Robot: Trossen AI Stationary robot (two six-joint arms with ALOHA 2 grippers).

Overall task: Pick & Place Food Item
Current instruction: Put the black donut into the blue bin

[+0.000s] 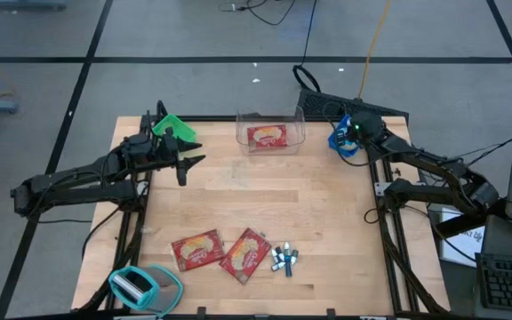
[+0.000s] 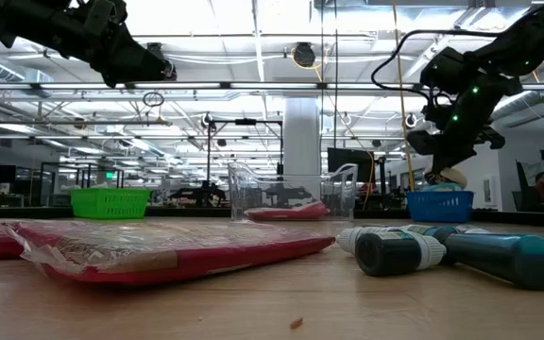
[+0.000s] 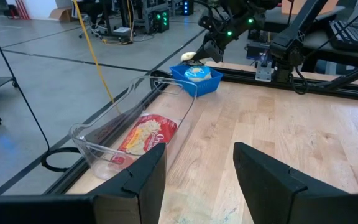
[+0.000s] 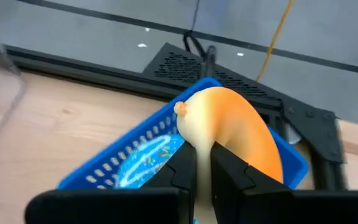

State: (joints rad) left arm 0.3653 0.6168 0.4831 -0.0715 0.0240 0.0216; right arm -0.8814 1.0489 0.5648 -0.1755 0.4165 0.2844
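Yellow and orange item in right gripper

A smooth, rounded pale-yellow and orange food item, perhaps a toy fruit, sits in the middle of the right wrist frame, pinched at its lower edge between two dark fingers and raised just above an open-lattice blue plastic basket. In the overhead frame that basket lies at upper right, on the table's far right corner. In the low frame the item hangs at right above the basket.
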